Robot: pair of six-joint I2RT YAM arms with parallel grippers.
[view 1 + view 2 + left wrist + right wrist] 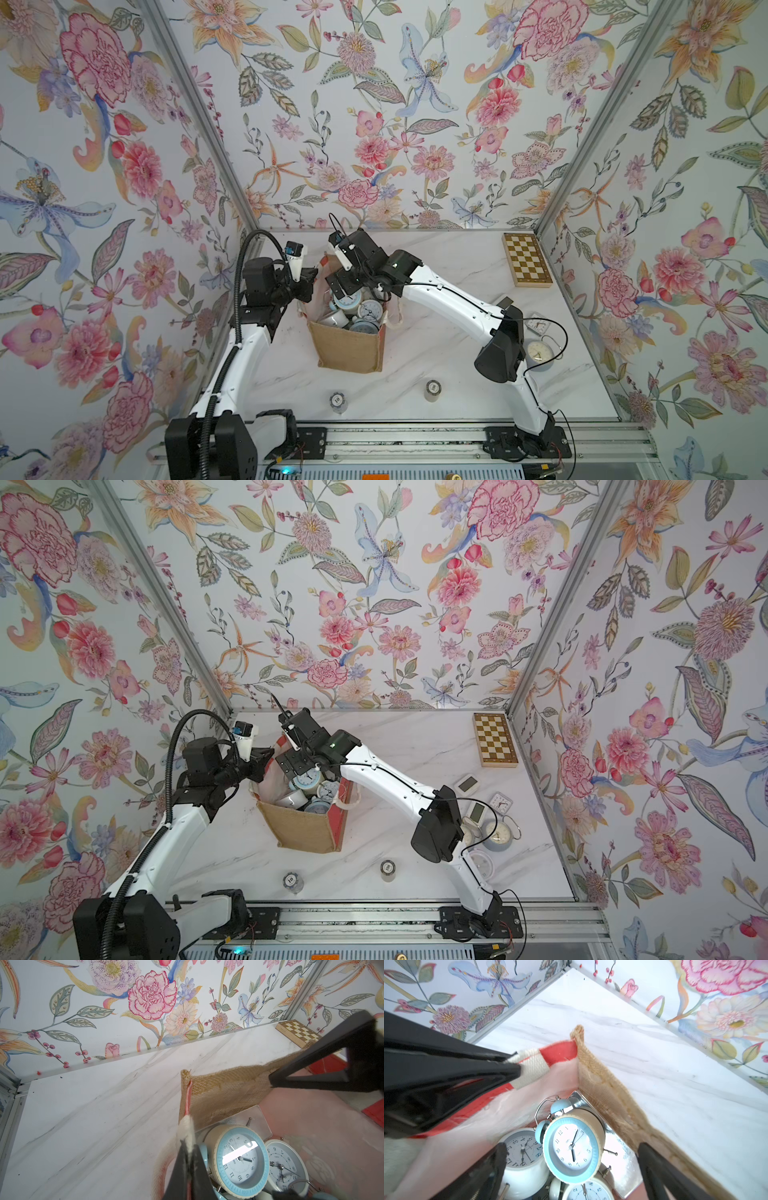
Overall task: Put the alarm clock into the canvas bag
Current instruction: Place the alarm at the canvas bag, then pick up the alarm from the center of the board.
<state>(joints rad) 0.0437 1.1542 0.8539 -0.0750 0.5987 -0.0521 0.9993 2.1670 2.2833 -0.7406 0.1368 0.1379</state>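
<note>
Fingers [178, 1174] of the left gripper [309, 279], reaching in from the table's [415, 365] left edge, are pinched tight on the whitish strap [186, 1128] at the left rim of the bag [349, 349], with no gap between them. The bag stands upright about mid-table, a little toward the left edge, its mouth wide and red trim showing on its side walls. Inside it, on top of the heap, lies the clock [572, 1149], cream-bodied with a pale blue rim and two blue bells, face up, close to a burlap wall. Other clocks [521, 1151] are packed beneath and beside it, along with a shiny flat sheet [618, 1147]. The right gripper [345, 286] hangs over the bag's mouth, reaching in from the right with its jaws spread wide. In the right wrist view its fingers [492, 1169] stand on either side of the clock, apart from it, gripping nothing. Near the front edge stand two small cylinders [338, 402], well apart. Further right, by the right edge, loose clocks [496, 833] lie partly behind the right arm's elbow. A chessboard box [527, 259] sits in the far right corner.
</note>
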